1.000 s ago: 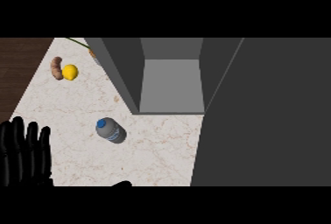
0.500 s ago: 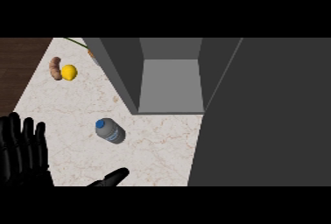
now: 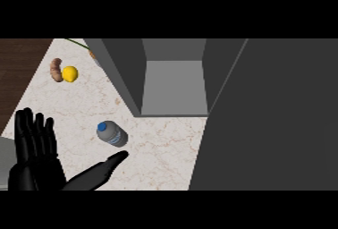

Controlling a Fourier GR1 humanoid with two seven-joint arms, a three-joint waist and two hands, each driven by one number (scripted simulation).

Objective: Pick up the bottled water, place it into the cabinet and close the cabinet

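The bottled water (image 3: 113,134), grey with a blue cap, sits on the pale marble counter (image 3: 158,152) left of centre, in front of the open cabinet. My left hand (image 3: 34,172) is up at the lower left, open, with straight fingers to the left of the bottle. Its thumb (image 3: 109,164) stretches out to the right and ends just below the bottle, apart from it. The grey cabinet (image 3: 175,87) stands open at the top centre, and nothing shows inside it. Its dark door (image 3: 271,116) fills the right side. My right hand does not show.
A yellow lemon (image 3: 70,74) and a brown oblong vegetable (image 3: 57,69) lie at the far left of the counter. Dark wood (image 3: 20,58) lies beyond the counter's left edge. The cabinet's left wall (image 3: 122,74) rises just behind the bottle.
My left hand has risen and shifted right towards the bottle, and its thumb has come up to just below the bottle. The bottle and the cabinet door have not moved.
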